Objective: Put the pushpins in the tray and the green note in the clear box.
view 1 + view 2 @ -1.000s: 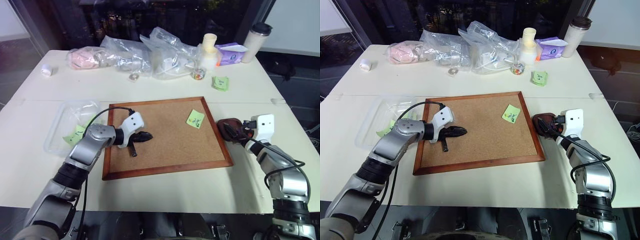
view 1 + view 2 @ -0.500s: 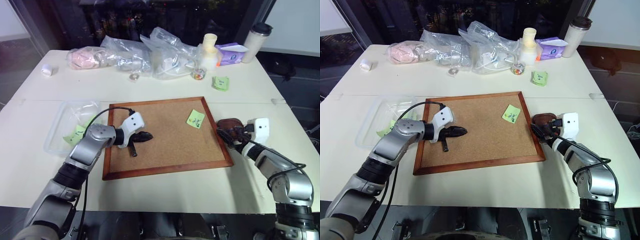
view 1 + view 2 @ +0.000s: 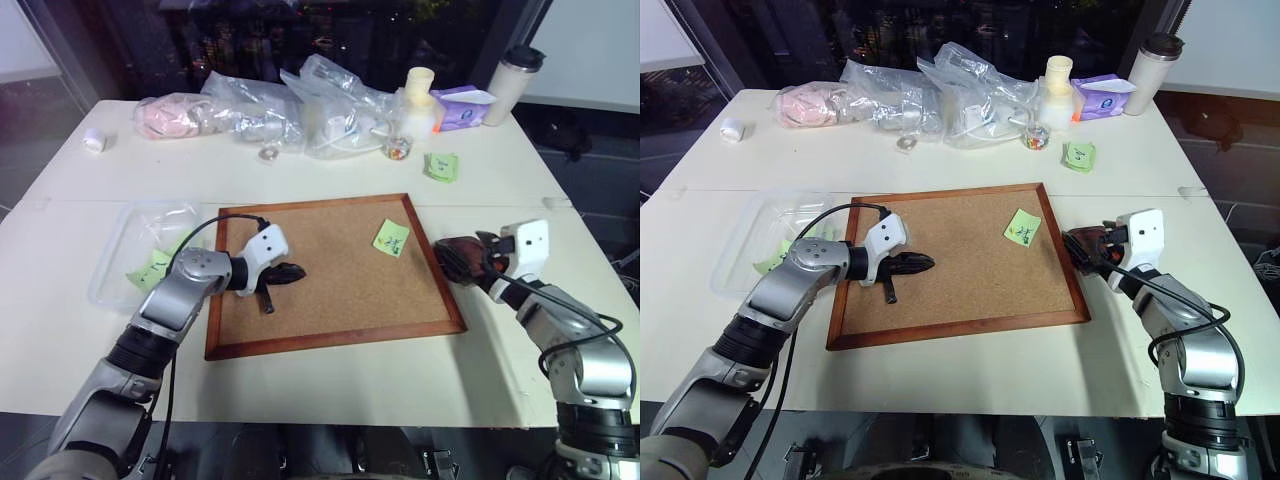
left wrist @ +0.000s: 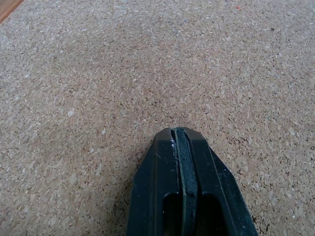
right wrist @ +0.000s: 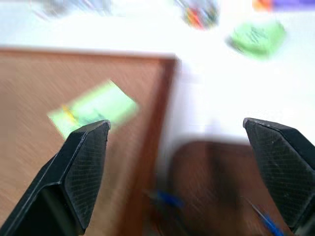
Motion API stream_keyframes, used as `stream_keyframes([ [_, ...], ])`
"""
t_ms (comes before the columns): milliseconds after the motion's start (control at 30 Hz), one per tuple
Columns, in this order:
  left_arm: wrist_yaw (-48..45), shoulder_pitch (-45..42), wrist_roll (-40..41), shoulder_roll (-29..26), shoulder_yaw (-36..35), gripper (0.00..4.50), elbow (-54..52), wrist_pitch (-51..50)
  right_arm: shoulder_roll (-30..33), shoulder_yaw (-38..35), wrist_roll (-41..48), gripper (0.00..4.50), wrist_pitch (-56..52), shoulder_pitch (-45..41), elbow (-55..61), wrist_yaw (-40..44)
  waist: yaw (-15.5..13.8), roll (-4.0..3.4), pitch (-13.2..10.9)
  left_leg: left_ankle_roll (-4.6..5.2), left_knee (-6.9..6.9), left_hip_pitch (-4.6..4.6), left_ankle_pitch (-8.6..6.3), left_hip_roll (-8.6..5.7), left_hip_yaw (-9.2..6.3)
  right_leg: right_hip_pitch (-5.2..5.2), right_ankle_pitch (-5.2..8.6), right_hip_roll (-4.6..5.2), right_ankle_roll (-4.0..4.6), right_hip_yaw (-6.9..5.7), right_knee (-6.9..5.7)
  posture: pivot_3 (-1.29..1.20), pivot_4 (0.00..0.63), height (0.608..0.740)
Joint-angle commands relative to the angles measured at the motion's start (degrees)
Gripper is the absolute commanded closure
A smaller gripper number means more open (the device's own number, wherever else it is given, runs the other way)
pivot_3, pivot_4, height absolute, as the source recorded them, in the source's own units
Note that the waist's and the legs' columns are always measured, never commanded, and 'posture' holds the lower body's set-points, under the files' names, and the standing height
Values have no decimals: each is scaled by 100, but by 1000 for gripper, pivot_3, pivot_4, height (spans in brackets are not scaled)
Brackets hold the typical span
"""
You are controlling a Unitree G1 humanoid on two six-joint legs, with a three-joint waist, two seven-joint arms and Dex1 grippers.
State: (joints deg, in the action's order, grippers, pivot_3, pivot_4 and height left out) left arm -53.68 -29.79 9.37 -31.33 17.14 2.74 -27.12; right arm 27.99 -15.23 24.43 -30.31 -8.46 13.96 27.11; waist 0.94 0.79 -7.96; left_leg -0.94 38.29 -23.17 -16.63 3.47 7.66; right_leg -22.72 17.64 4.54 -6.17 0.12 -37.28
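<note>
Left to right on your table: the clear box point(image 3: 130, 240) sits at the far left with a green slip point(image 3: 148, 268) inside it. Your left gripper point(image 3: 290, 273) is over the cork board point(image 3: 340, 290), just right of the box, fingers point(image 4: 183, 162) pressed together on nothing. The green note point(image 3: 391, 237) is stuck to the board's upper right area. Just off the board's right edge is the tray point(image 3: 462, 258), with blue pushpins point(image 5: 170, 199) in it. Your right gripper point(image 5: 179, 147) hangs above the tray, fingers point(image 5: 81, 162) spread wide apart and empty. A second green note point(image 3: 440, 165) lies on the table beyond the board.
</note>
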Motion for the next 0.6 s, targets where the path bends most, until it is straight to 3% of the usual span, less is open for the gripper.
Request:
stream_keyframes([
  [33, -6, 100, -232, -54, 140, 4500, 226, -106, -183, 512, -76, 33, 102, -253, -86, 140, 7, 2, 2, 0, 0, 0, 0, 0, 0, 1, 0, 0, 0, 0, 0, 0, 150, 737],
  [367, 20, 136, -239, -19, 140, 4500, 197, -149, -567, 1312, -646, 33, 896, -859, -1491, 466, -11, 2, 3, 1, 1, 1, -1, -2, 0, 2, 0, 1, 0, -2, 1, 0, 150, 737],
  [467, 42, 181, -231, -42, 119, 4500, 142, -184, -580, 1345, -704, 747, 1014, -891, -1672, 538, -10, 2, 3, 1, 1, 2, 0, -1, 0, 2, 0, 2, 0, -2, 0, 0, 150, 737],
  [600, 61, 217, -227, -64, 108, 4500, 106, -196, -570, 1344, -713, 2794, 1081, -856, -1723, 598, -5, 2, 3, 1, 1, 2, -1, -1, 0, 2, 0, 2, 0, -1, 0, 0, 150, 737],
])
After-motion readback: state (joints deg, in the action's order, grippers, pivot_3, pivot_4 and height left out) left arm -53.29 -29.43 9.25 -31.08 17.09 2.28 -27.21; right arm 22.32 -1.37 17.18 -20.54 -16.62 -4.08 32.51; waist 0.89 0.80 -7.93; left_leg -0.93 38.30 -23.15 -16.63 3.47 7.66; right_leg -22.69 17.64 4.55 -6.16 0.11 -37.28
